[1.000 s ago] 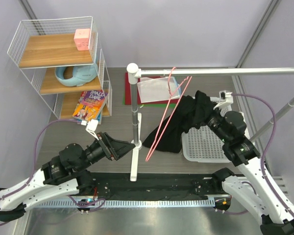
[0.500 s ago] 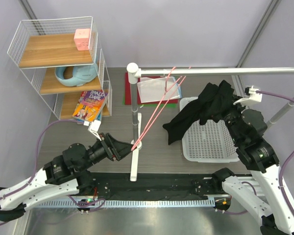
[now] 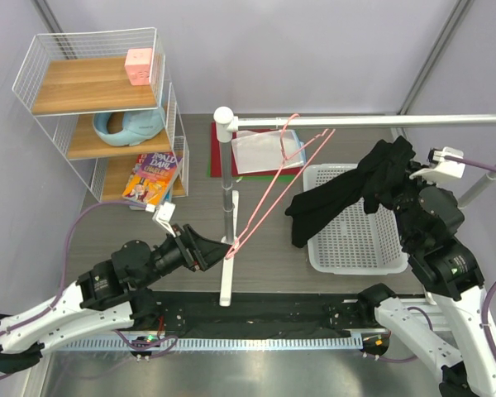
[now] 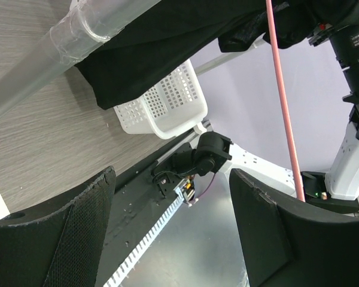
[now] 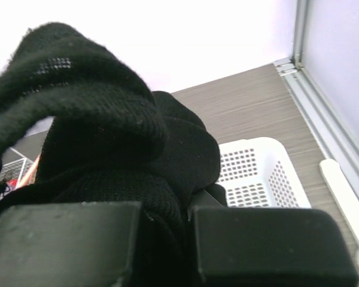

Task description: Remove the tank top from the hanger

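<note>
White basket (image 3: 347, 240); wire shelf (image 3: 91, 83); book (image 3: 153, 175)

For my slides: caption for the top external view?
Right gripper holds the black tank top above the white basket, apart from the pink hanger.

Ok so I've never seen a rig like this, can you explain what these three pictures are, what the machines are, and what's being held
These are two robot arms bolted to a grey table, each ending in a two-finger gripper. The wide picture looks down from above and behind them. The other two come from a camera on each wrist.

The right gripper is shut on a black tank top, which dangles over a white basket. The left gripper is open, beside the low corner of a pink hanger that hooks on a white rail. From above, the tank top looks free of the hanger.

A wire shelf stands at the back left.
</note>
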### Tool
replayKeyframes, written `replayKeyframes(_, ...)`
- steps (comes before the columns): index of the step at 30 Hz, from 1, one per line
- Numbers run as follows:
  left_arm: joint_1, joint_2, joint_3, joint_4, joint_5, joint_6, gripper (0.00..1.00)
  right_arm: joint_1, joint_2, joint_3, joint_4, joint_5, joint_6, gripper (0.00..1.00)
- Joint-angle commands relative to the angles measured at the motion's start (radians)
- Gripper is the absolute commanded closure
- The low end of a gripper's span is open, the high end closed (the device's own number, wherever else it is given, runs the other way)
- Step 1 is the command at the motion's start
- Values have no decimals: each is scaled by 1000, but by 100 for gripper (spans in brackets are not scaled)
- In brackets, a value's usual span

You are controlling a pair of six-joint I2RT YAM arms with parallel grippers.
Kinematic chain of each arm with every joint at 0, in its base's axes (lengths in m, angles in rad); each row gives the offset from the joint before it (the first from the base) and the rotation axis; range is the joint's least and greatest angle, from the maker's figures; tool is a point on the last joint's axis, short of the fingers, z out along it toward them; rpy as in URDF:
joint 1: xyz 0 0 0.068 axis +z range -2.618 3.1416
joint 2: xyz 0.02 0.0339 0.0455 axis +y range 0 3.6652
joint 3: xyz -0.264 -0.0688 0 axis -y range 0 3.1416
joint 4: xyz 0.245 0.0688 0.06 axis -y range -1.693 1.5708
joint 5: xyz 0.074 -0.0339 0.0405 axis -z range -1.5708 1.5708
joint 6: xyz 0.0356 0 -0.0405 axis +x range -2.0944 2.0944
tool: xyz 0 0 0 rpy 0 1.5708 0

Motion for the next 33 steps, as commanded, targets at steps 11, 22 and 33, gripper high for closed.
replayKeyframes(11,1,5,-6,37,-3,-5,23,-3,45,225,-11,104,-52,99)
replayKeyframes(22,1,-26,-21,7,-12,-13,23,-3,-35,-143,-64,111,141,97)
replayKeyframes(33,1,-133,-90,-33,-43,-51,23,-3,46,-343,-140,187,439,87)
